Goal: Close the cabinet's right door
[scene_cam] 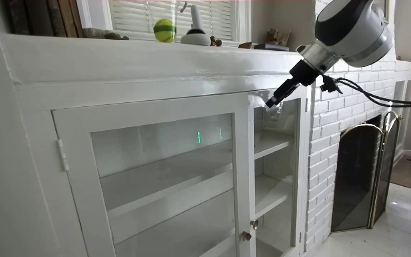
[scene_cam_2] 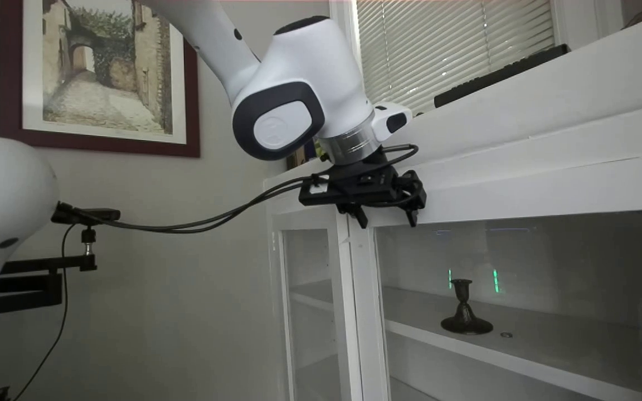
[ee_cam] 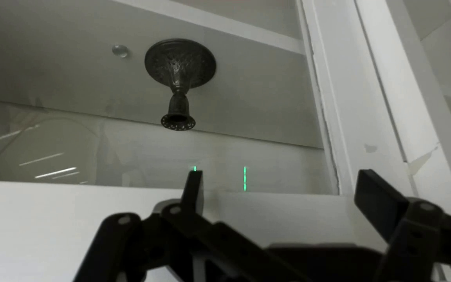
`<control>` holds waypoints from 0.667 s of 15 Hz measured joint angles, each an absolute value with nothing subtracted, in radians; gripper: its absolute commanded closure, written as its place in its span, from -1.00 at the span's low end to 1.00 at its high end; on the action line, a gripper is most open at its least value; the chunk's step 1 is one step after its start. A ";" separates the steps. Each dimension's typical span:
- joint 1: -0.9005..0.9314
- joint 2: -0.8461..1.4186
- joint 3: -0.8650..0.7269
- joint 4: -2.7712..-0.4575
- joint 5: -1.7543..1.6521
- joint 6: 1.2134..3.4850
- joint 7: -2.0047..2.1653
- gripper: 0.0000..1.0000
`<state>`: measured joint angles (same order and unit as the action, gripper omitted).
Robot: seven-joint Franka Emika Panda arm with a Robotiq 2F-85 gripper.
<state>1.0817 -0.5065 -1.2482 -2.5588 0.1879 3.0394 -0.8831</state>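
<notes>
The right door (scene_cam_2: 521, 199), a tall white-painted wooden frame around one clear glass pane, was set beneath the front edge of the white tabletop ledge (scene_cam: 137, 64) of the wide, white-painted wooden cabinet (scene_cam: 36, 125), toward that edge's right end, and appeared nearly or fully flush; complete closure could not be confirmed. The black two-finger gripper (ee_cam: 280, 172) was positioned below the same edge, before the door's upper free corner, its jaws spread with nothing pinched; contact could not be told. For the step, judged to be the pressing home of the door, force was best directed slowly inward on the free wooden stile (scene_cam_2: 368, 284), away from the hinges (scene_cam: 306, 105) and clear of the glass, preferably with the jaws brought together, lest the dark metal candlestick (scene_cam_2: 466, 320) behind the pane be jarred.
</notes>
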 measured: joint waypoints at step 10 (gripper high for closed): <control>0.459 -0.405 -0.605 -2.557 -0.071 2.492 -0.371 -1.00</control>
<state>0.4591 -0.4049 -0.6051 -2.5567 -0.0715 2.4922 -0.3715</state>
